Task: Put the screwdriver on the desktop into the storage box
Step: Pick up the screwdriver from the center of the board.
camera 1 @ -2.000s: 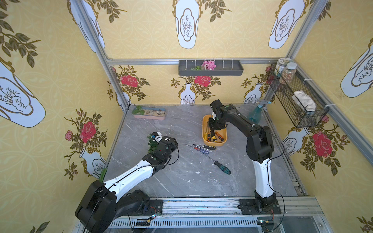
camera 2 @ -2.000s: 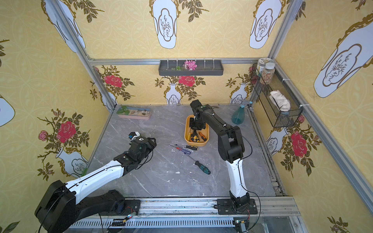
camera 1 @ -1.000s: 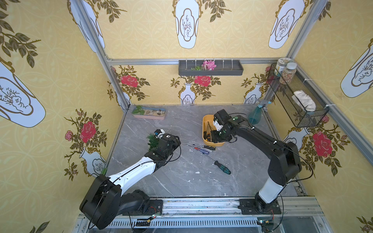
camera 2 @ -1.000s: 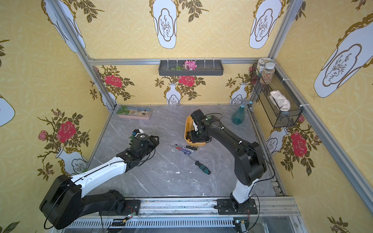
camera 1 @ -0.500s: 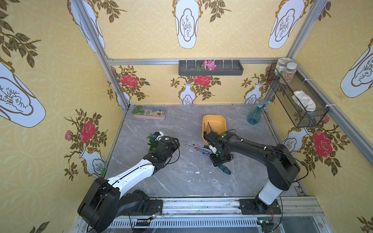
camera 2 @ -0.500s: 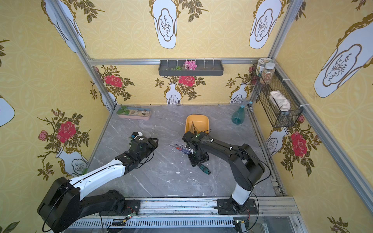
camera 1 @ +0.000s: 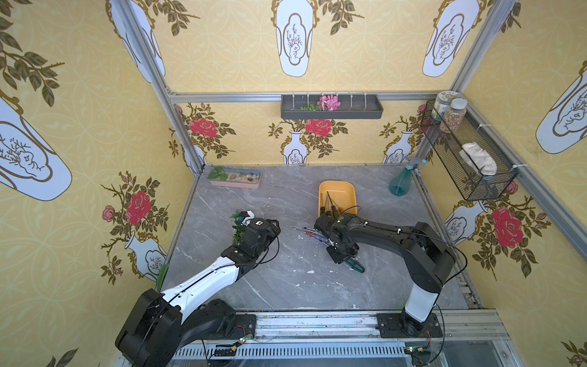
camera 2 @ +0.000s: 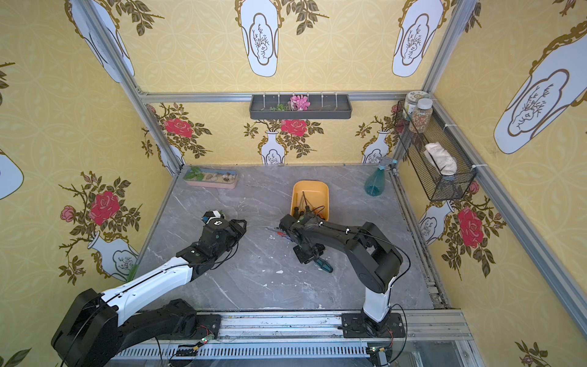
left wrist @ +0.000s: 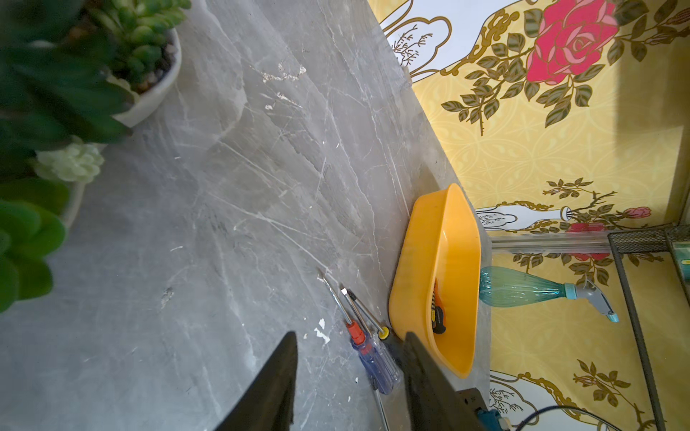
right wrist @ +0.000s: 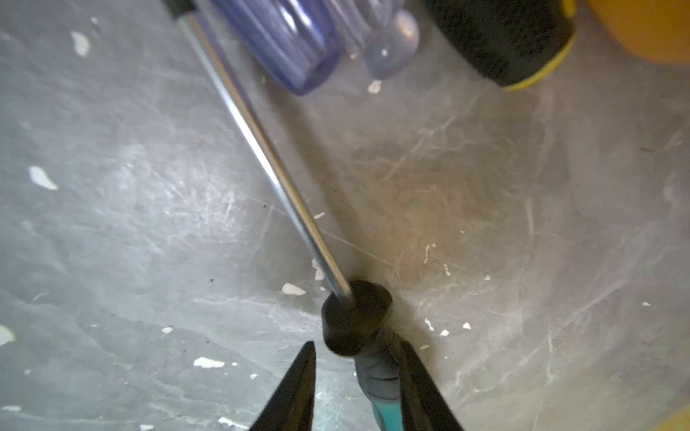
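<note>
1. The desktop (camera 1: 286, 286), grey marble, spreads under both arms.
2. The storage box (camera 1: 344, 194) sits toward the back, with other screwdrivers (camera 1: 333, 210) lying inside.
3. The right gripper (right wrist: 358, 347) is down low. Its jaws straddle the handle, with a gap on one side, so it is not clamped.
4. The left gripper (left wrist: 350, 336) hovers, jaws spread and empty.
5. The teal screwdriver (camera 1: 356, 266) lies flat on the desktop, in front of the storage box.

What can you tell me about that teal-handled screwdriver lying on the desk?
The teal screwdriver has a rubbery-looking teal handle with a black ribbed collar and a long bare steel shaft. It lies flat on the grey desktop, outside the storage box. The right gripper straddles its handle, a gap showing on one side.
</note>
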